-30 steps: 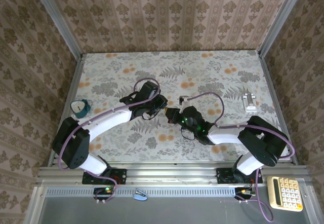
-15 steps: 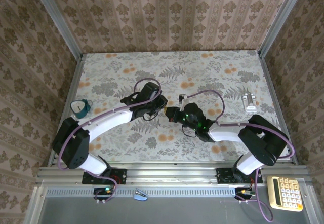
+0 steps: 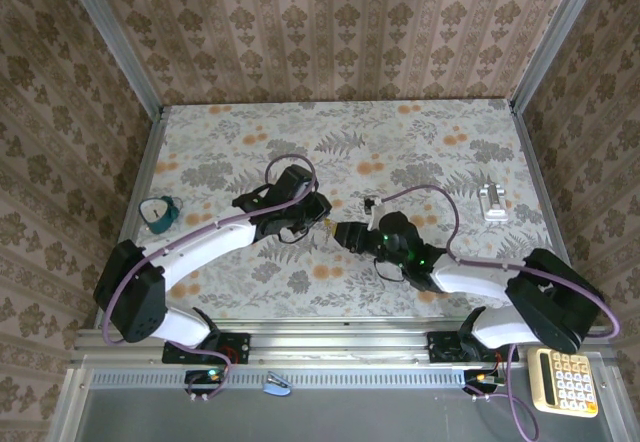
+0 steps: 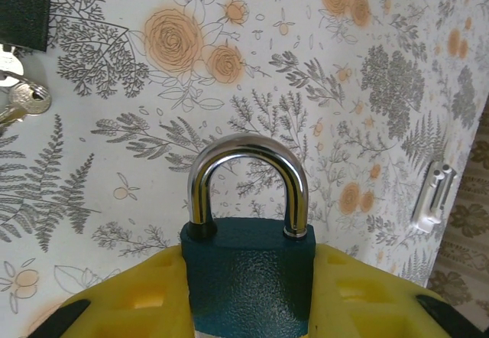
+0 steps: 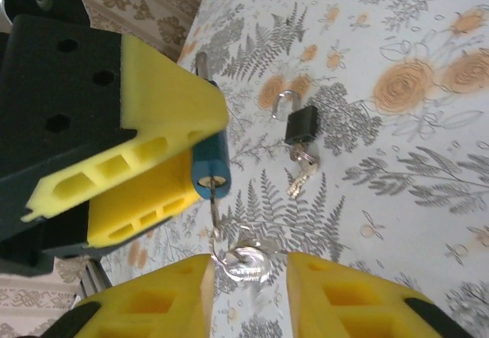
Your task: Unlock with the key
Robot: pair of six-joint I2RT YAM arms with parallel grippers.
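The table point(image 3: 420, 142), covered in a pale cloth printed with grey ferns and orange flowers, fills the floor of a booth with wallpapered walls. Two white arms reach in from its near edge and meet near the middle. The left arm point(image 3: 200, 247) curves in from the left, and the right arm point(image 3: 480, 277) comes in low from the right. The left gripper point(image 3: 320, 220) is clamped on the teal padlock point(image 4: 248, 277), with its yellow foam pads point(image 4: 130, 300) pressed against both sides of the textured dark teal body. The lock is held off the table, and its chrome shackle point(image 4: 248, 154) is seated in the body at both ends. The right gripper point(image 5: 247, 273) faces the lock's base with its jaws apart, and its yellow pads point(image 5: 153, 300) grip nothing. A thin metal key point(image 5: 215, 208) sits in the keyhole at the base of the padlock. Its wire ring of spare keys point(image 5: 244, 263) hangs in the gap between the right pads. A beige calculator point(image 3: 567, 382) lies off the table at the near right corner. A silver metal bracket point(image 3: 493, 202) rests near the table's right edge, and a teal and white object point(image 3: 158, 212) sits at the left edge. A small black padlock point(image 5: 300, 125) lies flat on the cloth beyond the grippers, with a bunch of small keys point(image 5: 300, 171) at its base.
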